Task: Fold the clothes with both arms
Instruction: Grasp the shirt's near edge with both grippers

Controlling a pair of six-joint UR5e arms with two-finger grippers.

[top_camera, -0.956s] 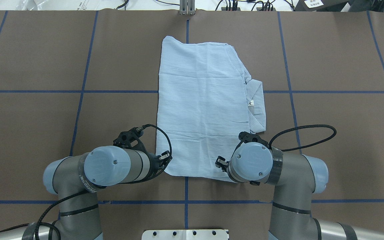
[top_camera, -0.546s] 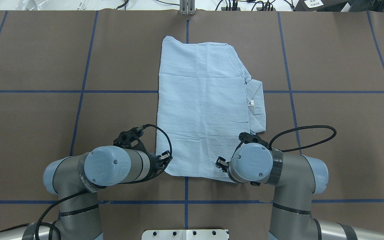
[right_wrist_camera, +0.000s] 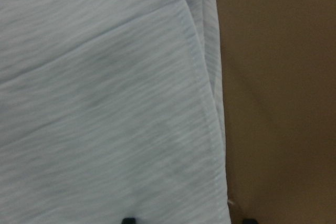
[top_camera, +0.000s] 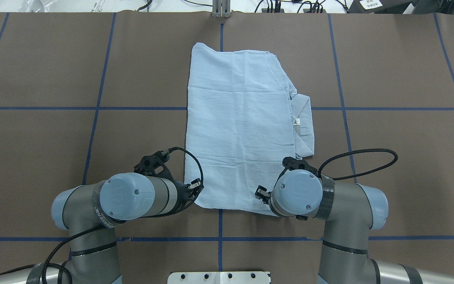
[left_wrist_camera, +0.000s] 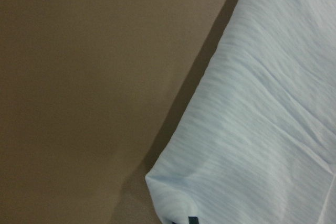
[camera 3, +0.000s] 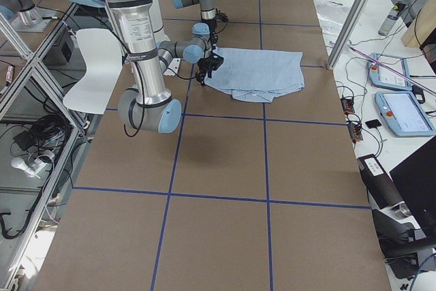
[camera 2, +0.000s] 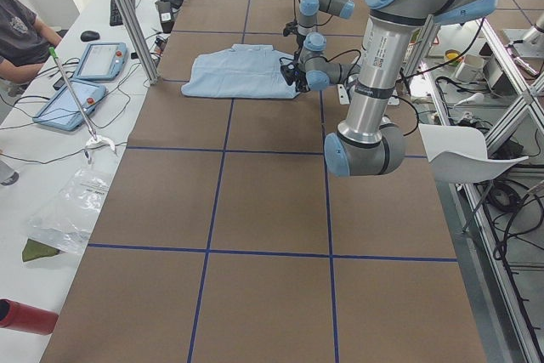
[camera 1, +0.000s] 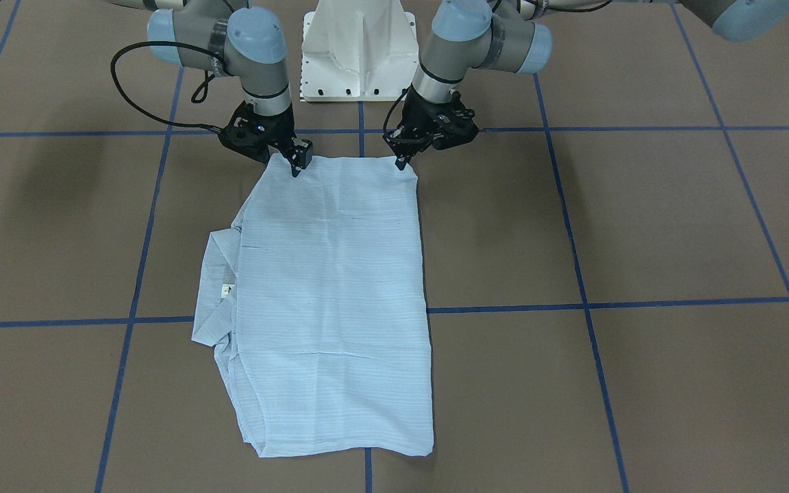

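Note:
The pale blue striped shirt [top_camera: 239,130] lies folded into a long flat rectangle on the brown table, reaching from mid-table toward me. Its collar and neck label [top_camera: 301,121] stick out on the right side. My left gripper [top_camera: 196,186] sits at the near left corner and looks shut on the shirt [left_wrist_camera: 262,129], with one dark tip at the cloth corner in the wrist view. My right gripper [top_camera: 259,193] is at the near right corner, open, its tips either side of the hem [right_wrist_camera: 210,129]. From the front, the left gripper [camera 1: 403,163] and right gripper [camera 1: 296,166] touch the shirt's [camera 1: 333,294] robot-side edge.
Blue tape lines [top_camera: 97,108] divide the brown table cover into squares. The white pedestal base [camera 1: 360,48] stands just behind both grippers. A metal post [top_camera: 221,10] rises at the far edge. A seated person [camera 2: 21,27] and tablets [camera 2: 98,61] are at a side bench.

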